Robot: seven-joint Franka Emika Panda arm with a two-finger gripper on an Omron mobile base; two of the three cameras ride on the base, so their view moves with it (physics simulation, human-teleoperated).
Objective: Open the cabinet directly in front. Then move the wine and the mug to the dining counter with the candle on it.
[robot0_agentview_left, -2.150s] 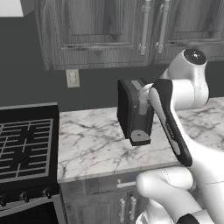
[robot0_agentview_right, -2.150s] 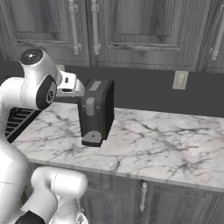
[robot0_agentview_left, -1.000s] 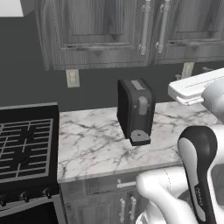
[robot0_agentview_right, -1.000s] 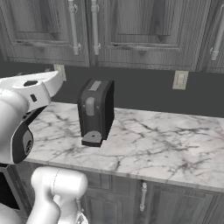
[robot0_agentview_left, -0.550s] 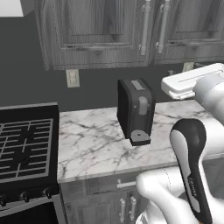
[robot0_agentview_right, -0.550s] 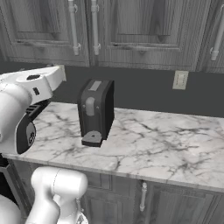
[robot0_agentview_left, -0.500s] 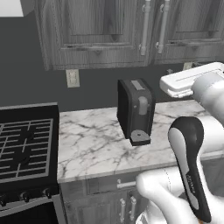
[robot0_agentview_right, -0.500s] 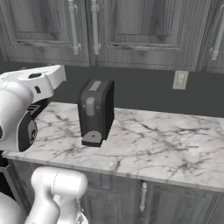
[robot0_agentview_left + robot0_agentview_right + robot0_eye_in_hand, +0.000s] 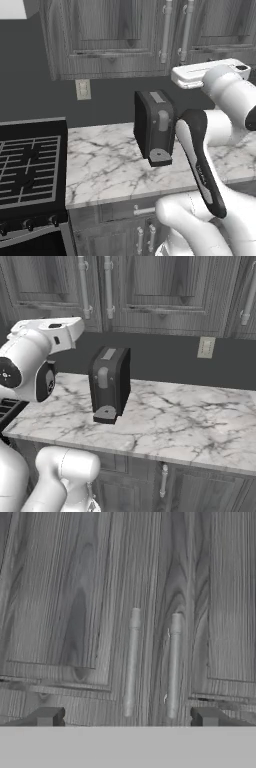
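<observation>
Since two seconds back your arm had swung up off the coffee machine and its white forearm lay level, just under the wall doors — the machine itself stood where it was.

Nearest you, the arm's dark-striped link rose from the base and bent over the front edge of the marble worktop. The drawer fronts below it carried small handles. To your left sat the black stove. The coffee machine stood on the worktop, below the meeting line of the doors and well under the hand. Behind it ran the dark wall with a pale outlet plate. No writing could be read on the machine or the plate.

In the hand view, your gripper stood wide, holding nothing, its fingertips low in the view. It faced the cabinet squarely; both doors were shut, and the two bar handles ran side by side between the fingertips — apart from them.
</observation>
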